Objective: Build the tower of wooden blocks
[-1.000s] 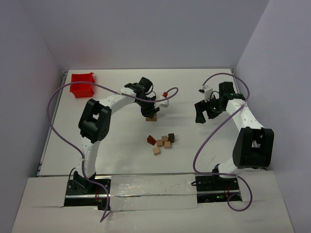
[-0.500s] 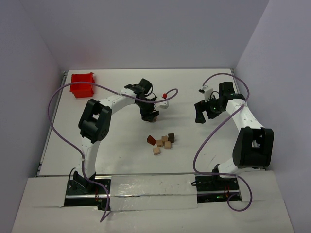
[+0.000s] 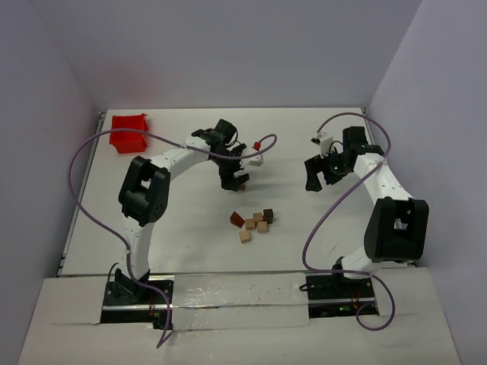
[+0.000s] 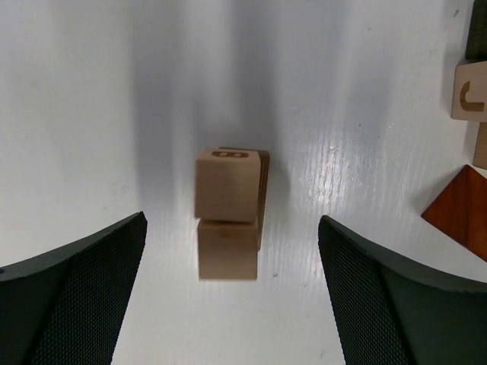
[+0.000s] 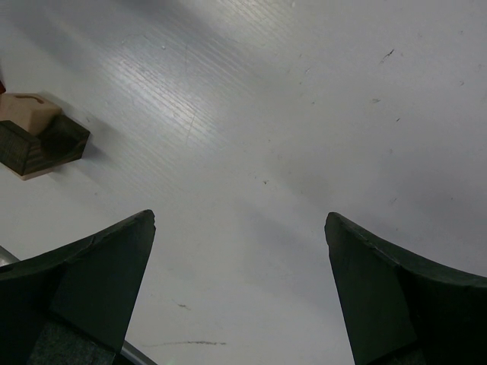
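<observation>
- Wood block tower (image 4: pixel 227 217): two light tan cubes, side by side and touching, on top of other blocks, standing on the white table (image 3: pixel 190 228) near its middle. One cube bears a small dark mark on its upper face. A darker brown edge shows along the stack's right side. From the top view the tower is mostly hidden under the left arm's wrist.
- Left gripper (image 3: pixel 236 180): directly above the tower, jaws spread wide. Its mesh-faced fingers (image 4: pixel 84 289) stand either side of the stack, well apart from it, gripping nothing.
- Loose blocks (image 3: pixel 255 220): a small cluster just nearer the arm bases than the tower.
  - Reddish-brown wedge (image 3: pixel 237 220) at the cluster's left.
  - Dark brown cube (image 3: pixel 268 215) at its right.
  - Several tan cubes between and in front, one (image 3: pixel 245 236) set slightly apart.
  - Tan block with a U-shaped groove (image 4: pixel 470 91), seen at the right edge of the left wrist view.
- Right gripper (image 5: pixel 240 220): held over bare table at the right side, jaws fully apart and empty.
- Red plastic bin (image 3: pixel 129 131): far left corner, well apart from everything else.
</observation>
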